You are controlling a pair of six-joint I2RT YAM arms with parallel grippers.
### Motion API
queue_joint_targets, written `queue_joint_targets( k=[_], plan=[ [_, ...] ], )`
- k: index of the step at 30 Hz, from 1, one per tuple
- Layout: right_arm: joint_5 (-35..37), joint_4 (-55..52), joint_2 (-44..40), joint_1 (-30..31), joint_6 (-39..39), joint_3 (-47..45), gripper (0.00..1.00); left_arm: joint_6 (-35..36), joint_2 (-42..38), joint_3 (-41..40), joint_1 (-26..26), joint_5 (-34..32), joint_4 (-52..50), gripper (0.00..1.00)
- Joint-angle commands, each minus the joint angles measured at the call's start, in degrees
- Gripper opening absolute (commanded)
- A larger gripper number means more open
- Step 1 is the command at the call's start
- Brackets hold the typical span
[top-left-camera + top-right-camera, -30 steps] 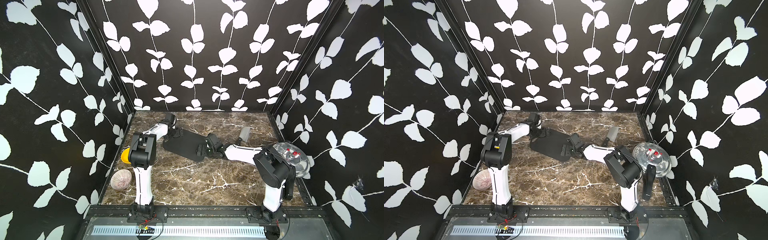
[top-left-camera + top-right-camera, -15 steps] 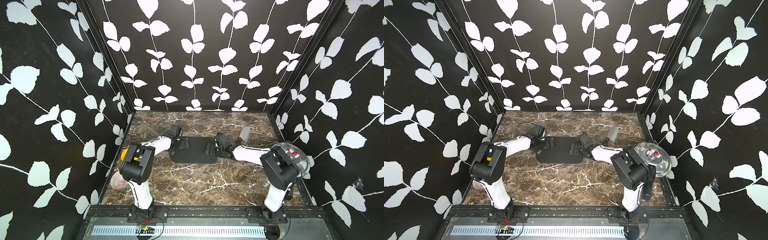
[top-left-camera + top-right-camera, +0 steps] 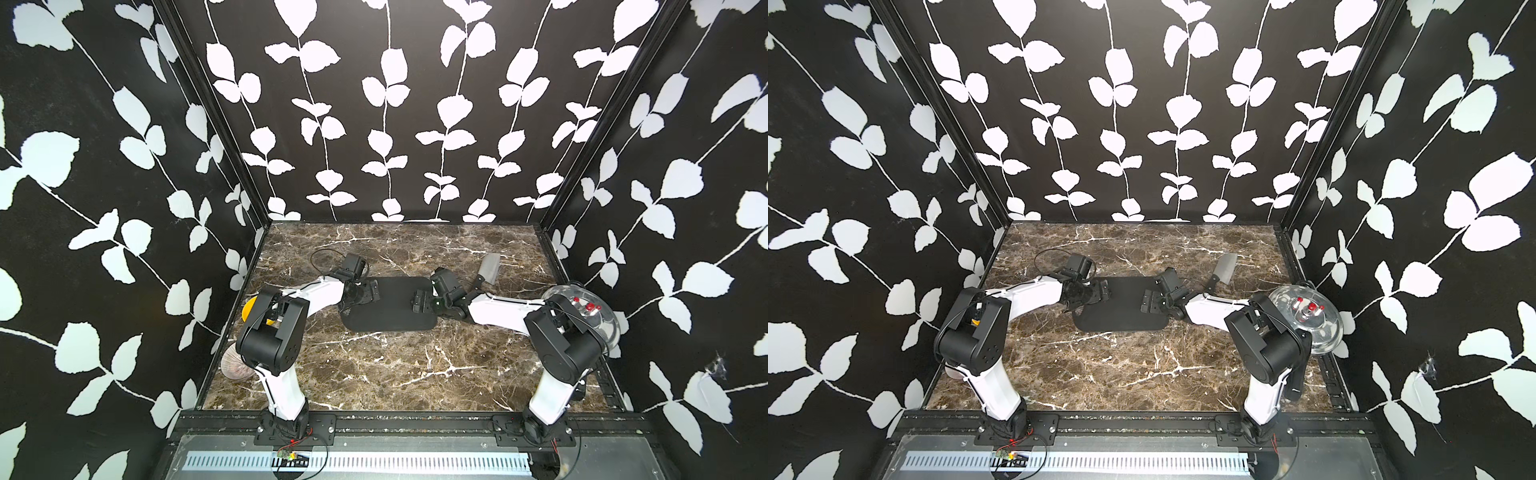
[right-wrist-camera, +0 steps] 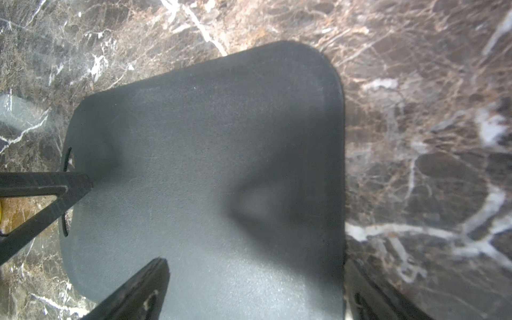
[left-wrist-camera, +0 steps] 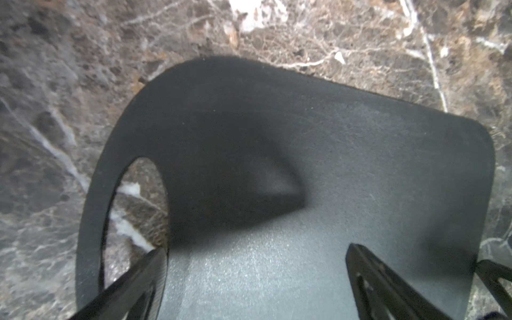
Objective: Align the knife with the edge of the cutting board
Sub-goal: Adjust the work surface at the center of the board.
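Though near cutting board (image 3: 388, 307), knife (image 3: 488, 268) askew

Lit brightly and evenly from overhead in both top views, sharp, shadows faint. Looks soft and blurred in the wrist views, with smudged dark shadows across the cutting board (image 5: 360, 155) and a pale sheen closest to the lens.

marble table (image 3: 395, 365) carries cutting board (image 3: 390, 305) and knife (image 3: 488, 268).
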Motion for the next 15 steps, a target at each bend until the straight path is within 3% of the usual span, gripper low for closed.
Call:
queue_joint_targets(
  k=[1, 11, 15],
  plan=[
    [-5.4, -1.2, -0.5, 1.7, 2.3, -1.9, 0.99, 0.0, 1.6, 0.4, -1.4, 3.8, -5.2, 0.98],
    [-4.1, -2.5, -1.1, 2.4, 3.9, -1.6, 0.99, 0.0, 2.0, 1.6, -1.4, 3.7, -5.8, 0.99],
    [1.0, -13.0, -1.3, 1.7, 2.4, 4.4, 0.99, 0.0, 0.2, 3.4, -1.4, 2.2, -7.0, 0.98]
  ],
)
